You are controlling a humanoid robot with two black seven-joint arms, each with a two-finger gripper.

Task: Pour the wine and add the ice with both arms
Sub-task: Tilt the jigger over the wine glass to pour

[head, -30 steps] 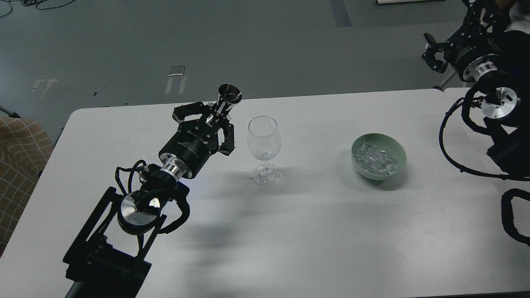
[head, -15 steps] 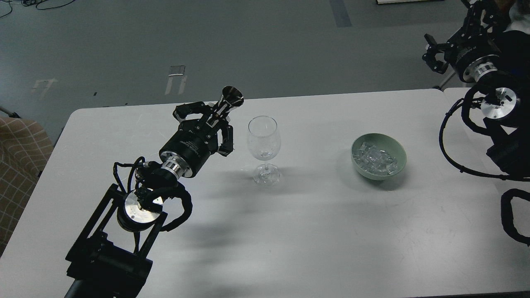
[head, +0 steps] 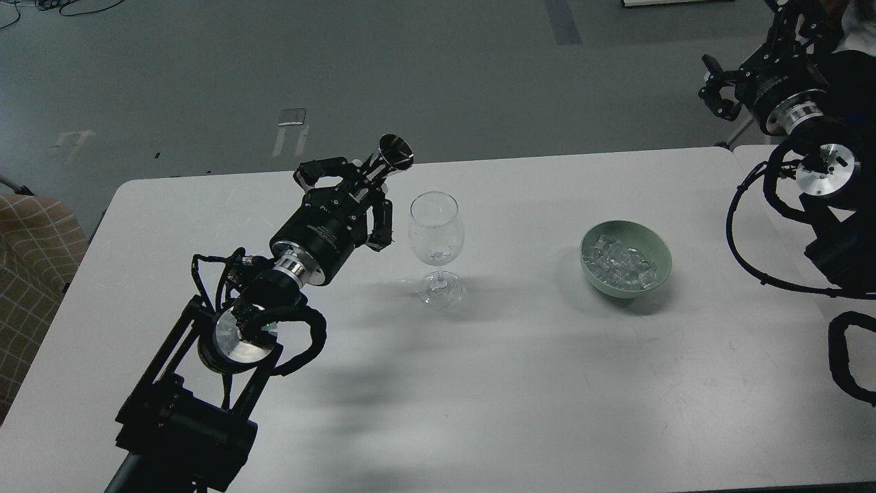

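1. The left gripper [head: 361,183] was clenched around a small shiny metal cup [head: 391,155]. Over the last second the cup had gone up a little and to the right in the picture, and it had tipped more, so its open mouth faced right, toward the wine glass [head: 436,236].
2. I think this meant the pour was just starting. The cup's mouth was near the glass rim, but up and to the left of it, not over it yet.
3. No wine could be seen in the cup or the glass. It is clear, so I cannot tell where it was.
4. The ice [head: 621,261] lay in the green bowl [head: 657,243], right of the glass and well apart from it. Nothing had touched it.
5. The right gripper [head: 716,89] hung in the upper right of the picture, past the table's far edge. It had hardly moved. It was released, with its fingers apart and empty.
6. The white table [head: 534,383] had lots of bare room in the lower middle. The glass stood near the middle from left to right, fairly close to the far edge.
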